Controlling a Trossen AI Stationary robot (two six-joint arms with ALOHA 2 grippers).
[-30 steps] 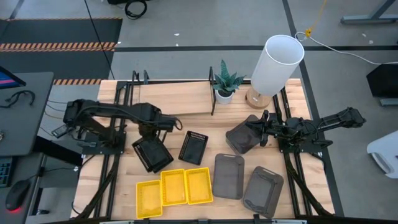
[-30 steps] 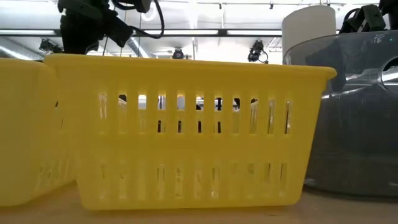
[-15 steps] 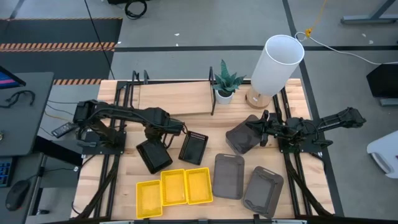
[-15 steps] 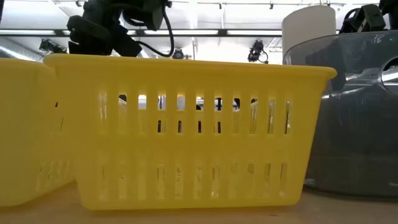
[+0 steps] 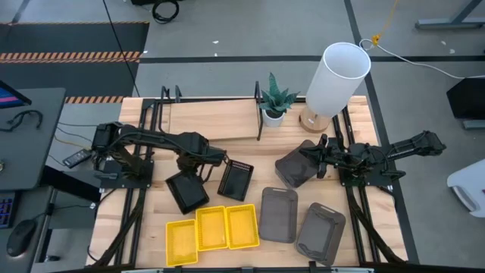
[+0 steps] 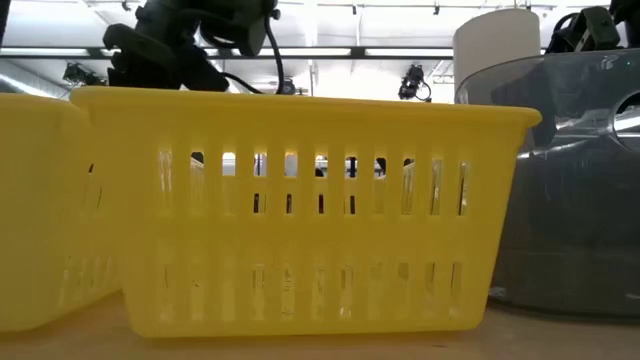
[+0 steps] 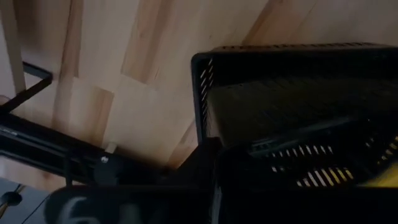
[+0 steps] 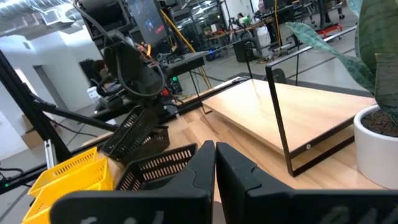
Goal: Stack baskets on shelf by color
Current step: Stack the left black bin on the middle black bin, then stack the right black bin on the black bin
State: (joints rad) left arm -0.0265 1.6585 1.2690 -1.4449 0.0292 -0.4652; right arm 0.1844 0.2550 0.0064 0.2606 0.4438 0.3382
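Item, left gripper (image 5: 198,168): fingers closed on the rim of a small black perforated plastic basket (image 5: 187,189), which hangs tilted below and just toward the table's front edge from the gripper. The left wrist view shows a black perforated wall close against the fingers.

Item, second small black perforated basket (image 5: 236,180): just beside the left gripper on its inboard side, long axis running roughly front to back, slightly skewed. Judged the likeliest nesting partner; the left arm is far nearer to it than the right.

Item, low light-wood shelf in a black metal frame (image 5: 212,119): beyond the left gripper toward the table's rear, nothing on it. Its black upright end rail (image 5: 258,114) stands between shelf and the potted plant in a white pot (image 5: 275,100).

Item, three bright yellow slotted plastic baskets (image 5: 212,230): in a row, touching, in front of the held basket, near it.

Item, right gripper (image 5: 319,158): fingers nearly together in its wrist view, holding nothing, above a larger dark grey rounded-corner basket (image 5: 295,165) lying on the table.

Item, two further dark grey baskets (image 5: 279,214) (image 5: 320,232): flat on the table, in front of the right gripper.

Item, tall white cylinder on a wooden base (image 5: 336,79): behind the right gripper, beside the shelf's end.
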